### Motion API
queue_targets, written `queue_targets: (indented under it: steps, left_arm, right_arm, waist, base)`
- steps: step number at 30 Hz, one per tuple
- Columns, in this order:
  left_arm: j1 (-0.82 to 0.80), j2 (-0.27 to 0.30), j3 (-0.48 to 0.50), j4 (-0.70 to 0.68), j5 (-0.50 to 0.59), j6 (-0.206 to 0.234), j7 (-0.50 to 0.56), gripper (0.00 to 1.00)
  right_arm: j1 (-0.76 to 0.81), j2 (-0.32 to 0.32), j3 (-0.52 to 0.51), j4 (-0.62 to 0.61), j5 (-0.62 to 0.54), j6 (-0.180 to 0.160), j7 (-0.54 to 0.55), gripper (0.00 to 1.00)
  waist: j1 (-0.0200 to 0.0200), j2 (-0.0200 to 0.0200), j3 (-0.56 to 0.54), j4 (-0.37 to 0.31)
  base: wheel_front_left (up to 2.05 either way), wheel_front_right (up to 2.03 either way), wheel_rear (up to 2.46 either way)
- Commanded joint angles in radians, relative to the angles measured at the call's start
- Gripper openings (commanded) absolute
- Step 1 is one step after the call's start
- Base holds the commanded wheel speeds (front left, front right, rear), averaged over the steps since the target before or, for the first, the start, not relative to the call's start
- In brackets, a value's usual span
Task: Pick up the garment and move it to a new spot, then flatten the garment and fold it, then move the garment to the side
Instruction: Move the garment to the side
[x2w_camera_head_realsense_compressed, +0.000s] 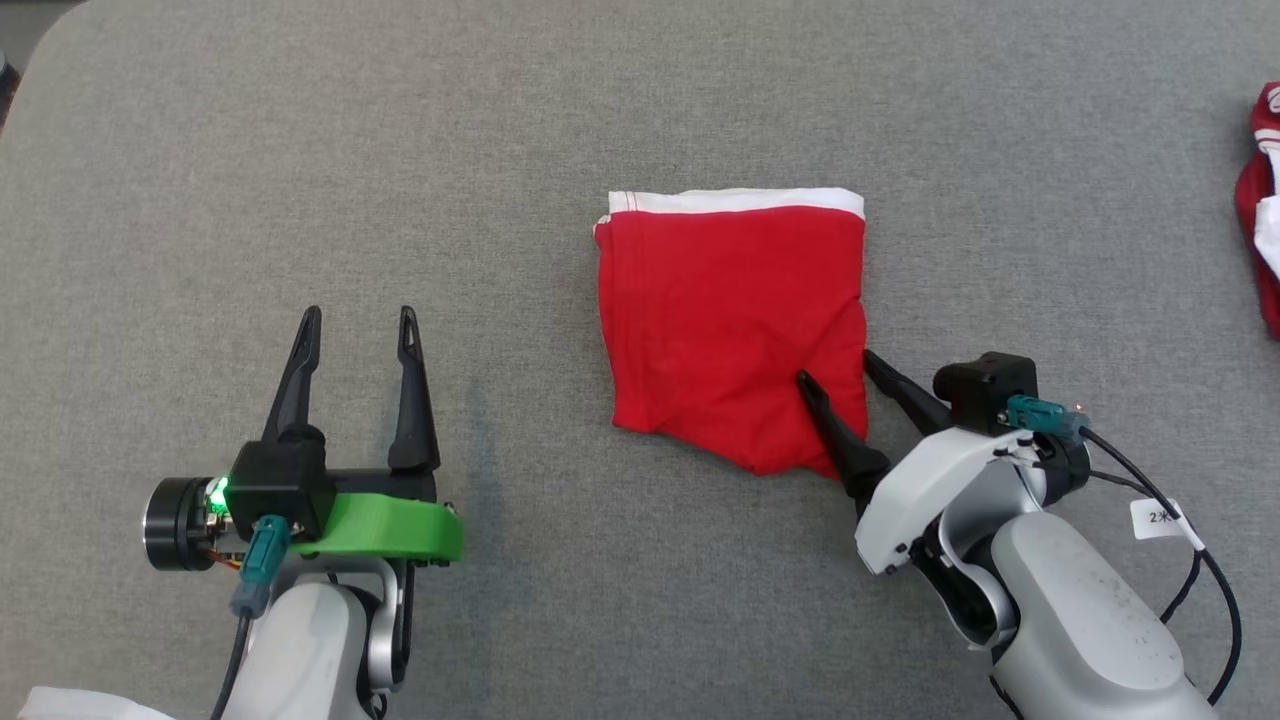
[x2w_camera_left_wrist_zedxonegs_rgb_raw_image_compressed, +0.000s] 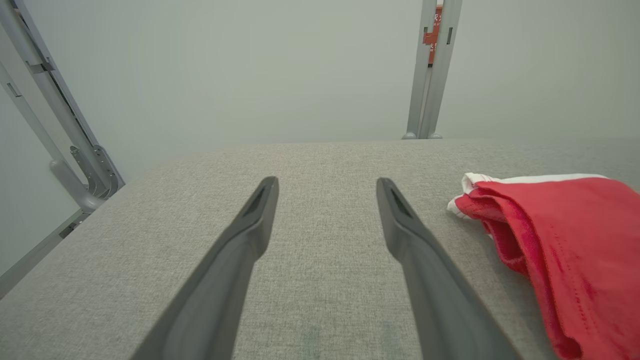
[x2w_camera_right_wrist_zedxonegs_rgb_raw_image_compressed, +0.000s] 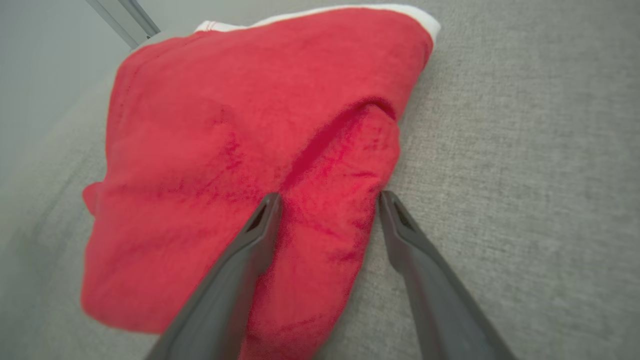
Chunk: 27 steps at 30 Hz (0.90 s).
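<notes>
Pale arms (x2w_camera_head_realsense_compressed: 1080, 620), green-bracketed left tool (x2w_camera_head_realsense_compressed: 360, 312), teal plugs (x2w_camera_head_realsense_compressed: 1035, 412), black cables (x2w_camera_head_realsense_compressed: 1215, 580)

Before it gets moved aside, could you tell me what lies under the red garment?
The garment lies on the grey table; anything beneath is covered.

Even soft light, faint shadows

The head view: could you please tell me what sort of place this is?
Probably a lab's cloth-folding station: a grey fabric-covered table, metal frame posts against plain walls, and another red garment at the table's edge.
</notes>
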<state>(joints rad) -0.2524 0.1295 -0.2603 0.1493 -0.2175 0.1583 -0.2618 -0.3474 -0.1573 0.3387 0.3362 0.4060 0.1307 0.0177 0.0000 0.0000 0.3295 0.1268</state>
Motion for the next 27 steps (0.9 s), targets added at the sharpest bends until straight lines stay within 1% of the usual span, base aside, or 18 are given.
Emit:
queue_targets:
  steps: [1,3,4,5,6,9,12,17,21,23,27]
  left_arm:
    - [-0.015,-0.004,0.007,-0.001,0.01,-0.006,-0.003,1.0]
    - [-0.009,-0.005,0.014,-0.001,0.015,-0.009,-0.003,1.0]
    - [-0.004,-0.006,0.017,0.0,0.016,-0.01,-0.003,1.0]
    - [0.0,-0.007,0.02,0.0,0.019,-0.012,-0.003,1.0]
    - [0.005,-0.007,0.024,-0.001,0.022,-0.013,-0.003,1.0]
    - [0.011,-0.008,0.027,-0.006,0.031,-0.017,-0.003,1.0]
    - [0.02,0.0,0.032,-0.018,0.045,-0.021,-0.003,1.0]
    - [0.046,0.019,0.053,-0.064,0.057,-0.013,-0.003,1.0]
    - [0.055,0.036,0.043,-0.083,0.072,-0.022,-0.002,1.0]
    - [0.052,0.04,0.043,-0.093,0.074,-0.019,-0.002,1.0]
    - [0.019,0.044,0.026,-0.11,0.084,-0.026,0.006,1.0]
  right_arm:
    - [-0.02,-0.003,0.001,0.027,0.003,0.0,0.004,1.0]
    - [-0.033,0.003,0.018,0.074,0.016,0.0,0.02,1.0]
    - [-0.039,0.002,0.022,0.093,0.02,0.0,0.018,0.55]
    - [-0.038,0.004,0.023,0.107,0.025,-0.001,0.02,0.4]
    - [-0.039,0.004,0.034,0.124,0.027,-0.001,0.034,0.0]
    - [-0.051,-0.005,0.044,0.124,0.036,-0.001,0.016,0.0]
    - [-0.059,-0.025,0.063,0.101,0.05,-0.001,-0.012,0.0]
    - [-0.075,-0.063,0.099,0.075,0.091,-0.001,-0.048,0.0]
    - [-0.082,-0.112,0.093,0.076,0.124,-0.001,-0.077,0.0]
    - [-0.084,-0.138,0.093,0.082,0.146,-0.001,-0.088,0.0]
    - [-0.109,-0.19,0.078,0.091,0.186,-0.001,-0.114,0.0]
  waist:
    - [0.0,0.0,0.019,0.02]
    - [0.0,0.0,0.016,0.017]
    - [0.0,0.0,0.012,0.015]
    - [0.0,0.0,0.008,0.012]
    - [0.0,0.0,0.005,0.008]
    - [0.0,0.0,-0.001,-0.006]
    - [0.0,0.0,-0.003,-0.039]
    - [0.0,0.0,0.008,-0.157]
    - [0.0,0.0,0.027,-0.244]
    - [0.0,0.0,0.04,-0.292]
    - [0.0,0.0,0.075,-0.351]
  base:
    - [0.0,0.0,0.0]
    - [0.0,0.0,0.0]
    - [0.0,0.0,0.0]
    - [0.0,0.0,0.0]
    - [0.0,0.0,0.0]
    - [0.0,0.0,0.0]
    - [0.0,0.0,0.0]
    - [0.0,0.0,0.0]
    - [0.0,0.0,0.0]
    - [0.0,0.0,0.0]
    - [0.0,0.0,0.0]
